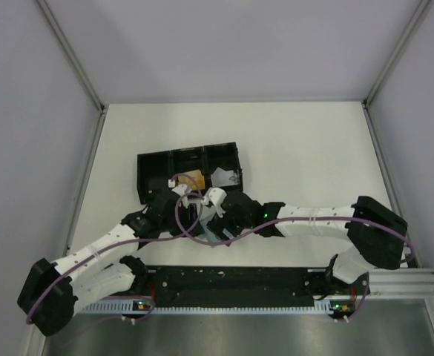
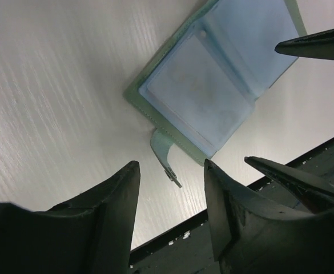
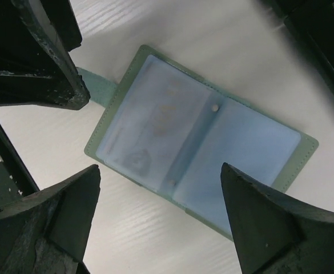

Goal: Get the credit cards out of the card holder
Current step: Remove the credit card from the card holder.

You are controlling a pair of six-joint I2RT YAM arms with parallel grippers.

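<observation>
Lying open and flat on the white table (image 1: pixel 298 141), the card holder (image 3: pixel 195 142) sits under both wrists. Its cloudy sleeves show faint marks; you cannot tell whether a card is inside. Only the top view gives you the black tray (image 1: pixel 148 174): tan card (image 1: pixel 192 179) in the middle bay, silvery card (image 1: pixel 226 177) in the right bay. Your left gripper (image 2: pixel 171 171) and right gripper (image 3: pixel 159 168) stand jaws apart, holding nothing.
</observation>
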